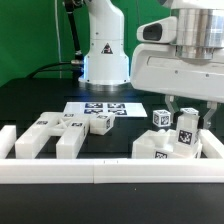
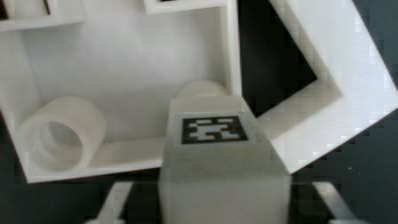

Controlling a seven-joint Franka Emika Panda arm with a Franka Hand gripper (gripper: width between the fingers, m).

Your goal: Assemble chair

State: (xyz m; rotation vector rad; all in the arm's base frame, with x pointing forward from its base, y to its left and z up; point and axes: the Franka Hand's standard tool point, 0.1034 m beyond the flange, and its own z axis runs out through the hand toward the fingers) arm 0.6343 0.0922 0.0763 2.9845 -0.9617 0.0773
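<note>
On the desk, white chair blocks lie at the exterior view's left and the marker board lies in the middle. At the right, the tool is partly closed around an upright tagged bar, near an open white box.

Arm was white, glossy, built of rounded shells with silver bands at joints. Black triangular marking sat on rear column. Blue light ring glowed at base. Black cable ran beside column. Wrist housing was broad, white, shadowed grey beneath. Gripper was grey; fingers showed pale in wrist view.
</note>
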